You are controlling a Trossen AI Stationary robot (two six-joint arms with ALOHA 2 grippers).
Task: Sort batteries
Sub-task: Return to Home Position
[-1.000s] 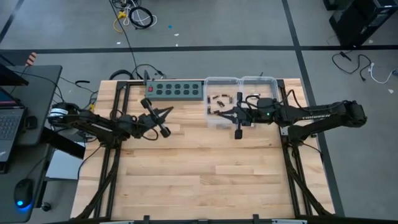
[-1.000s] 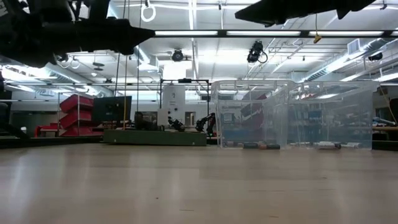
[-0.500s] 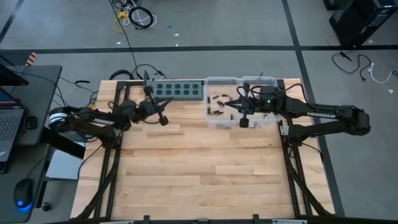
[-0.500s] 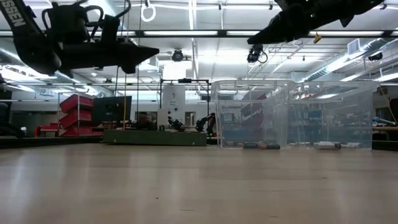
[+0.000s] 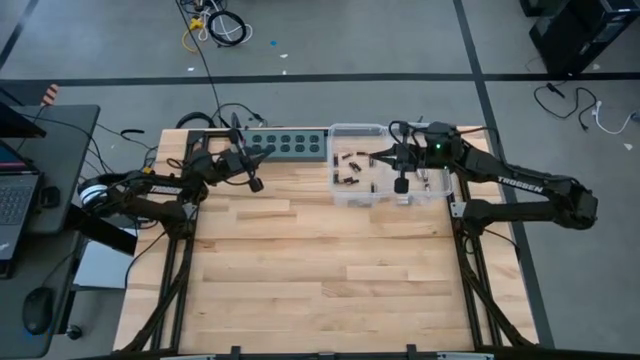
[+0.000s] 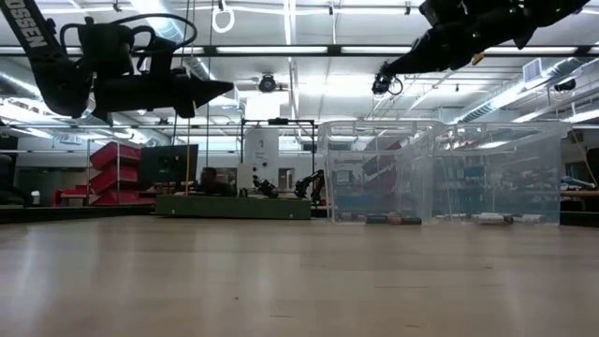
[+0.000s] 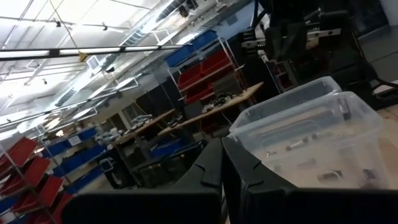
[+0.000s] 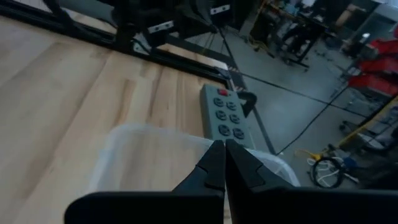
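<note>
Sorting looks done, you're homing now: batteries point(image 5: 350, 160) binned below your right gripper point(image 8: 224, 149). It and the left gripper point(image 7: 222, 149) are pinched together, empty. Lift clear.

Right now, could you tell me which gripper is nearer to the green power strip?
Left. The left gripper hangs close beside the power strip, while the right gripper hangs above the transparent bins, past the strip's other end.

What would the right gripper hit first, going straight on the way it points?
Probably the power strip or the left gripper; the clear bin lies below, though depth is unclear.
</note>
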